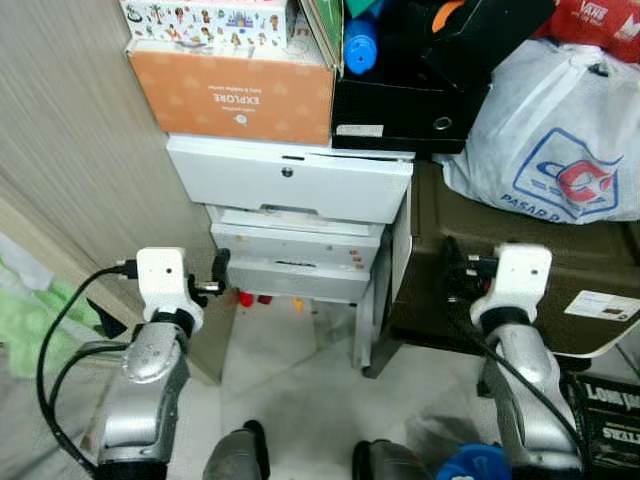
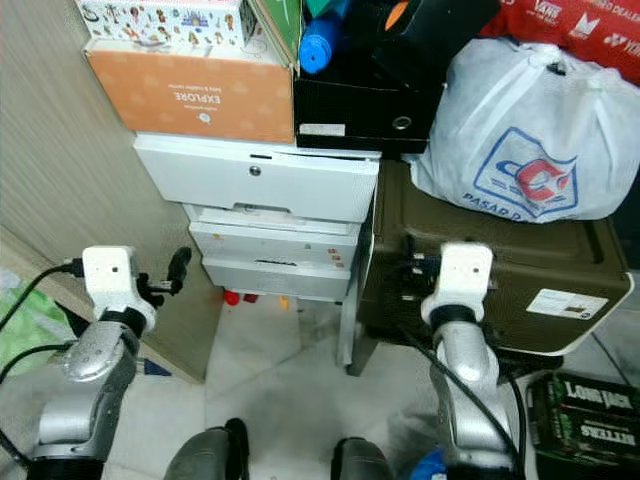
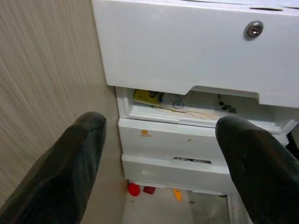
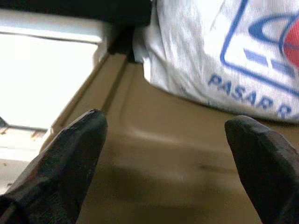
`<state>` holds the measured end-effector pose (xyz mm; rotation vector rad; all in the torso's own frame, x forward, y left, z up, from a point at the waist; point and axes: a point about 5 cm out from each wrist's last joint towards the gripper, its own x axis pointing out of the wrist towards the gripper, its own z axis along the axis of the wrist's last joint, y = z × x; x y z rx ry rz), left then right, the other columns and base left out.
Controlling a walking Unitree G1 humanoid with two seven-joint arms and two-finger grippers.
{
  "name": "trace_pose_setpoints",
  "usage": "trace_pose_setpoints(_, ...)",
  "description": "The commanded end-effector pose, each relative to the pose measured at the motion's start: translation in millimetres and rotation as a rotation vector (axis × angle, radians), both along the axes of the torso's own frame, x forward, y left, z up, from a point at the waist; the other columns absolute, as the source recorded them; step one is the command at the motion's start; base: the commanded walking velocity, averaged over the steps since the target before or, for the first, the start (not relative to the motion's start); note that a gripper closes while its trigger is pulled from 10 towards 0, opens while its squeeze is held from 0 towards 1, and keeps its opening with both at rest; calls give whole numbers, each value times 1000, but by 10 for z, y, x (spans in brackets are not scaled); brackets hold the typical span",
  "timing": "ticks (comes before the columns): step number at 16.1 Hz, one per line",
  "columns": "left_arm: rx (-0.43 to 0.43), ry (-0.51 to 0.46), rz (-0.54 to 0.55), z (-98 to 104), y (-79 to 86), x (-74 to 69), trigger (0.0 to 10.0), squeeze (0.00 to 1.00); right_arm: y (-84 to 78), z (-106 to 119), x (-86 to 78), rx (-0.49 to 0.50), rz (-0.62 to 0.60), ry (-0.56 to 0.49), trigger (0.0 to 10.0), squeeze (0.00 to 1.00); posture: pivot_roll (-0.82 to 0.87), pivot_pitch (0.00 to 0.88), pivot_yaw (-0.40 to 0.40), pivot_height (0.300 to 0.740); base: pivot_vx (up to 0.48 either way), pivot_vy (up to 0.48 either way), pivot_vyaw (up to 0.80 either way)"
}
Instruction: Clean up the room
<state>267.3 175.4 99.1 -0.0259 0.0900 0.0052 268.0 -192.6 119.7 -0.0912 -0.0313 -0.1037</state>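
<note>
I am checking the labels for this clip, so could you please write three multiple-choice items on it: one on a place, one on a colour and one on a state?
1. Where does the white plastic bag rest?
A. on the floor
B. on the dark brown box
C. in a drawer

2. What colour is the cardboard box on the white drawer unit?
A. orange
B. green
C. black

3. How is the left gripper?
A. shut on a toy
B. open, holding nothing
C. shut on a handle

Answers:
1 B, the bag sits on the box's lid.
2 A, its front is orange.
3 B, its fingers stand apart with the drawers showing between them.
</note>
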Motion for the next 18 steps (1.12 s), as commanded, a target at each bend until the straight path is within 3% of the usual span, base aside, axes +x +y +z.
trace_pose_setpoints(1,10,-2,9,-4,13,1,10000,0,0,-41,-5,-1,6,16,10000,0,-61,137,-25,740,0,0,0)
trace_pose_setpoints(5,9,1,-9,-88,-75,147,10000,0,39,-79,108,-11,29,0,10000,0,-67,10,-9,740,0,0,0)
trace_pose_setpoints(11,27,-17,-12,-151,-88,249,10000,0,-37,-180,3,-64,58,-14,10000,0,-95,0,18,740,0,0,0)
trace_pose_setpoints(13,28,-22,-9,-167,-90,232,10000,0,-69,-196,-27,-70,51,-13,10000,0,-101,0,21,740,0,0,0)
trace_pose_setpoints(18,67,-23,15,-275,-29,-18,10000,0,-76,-208,-140,-122,84,-19,10000,0,-96,0,12,740,0,0,0)
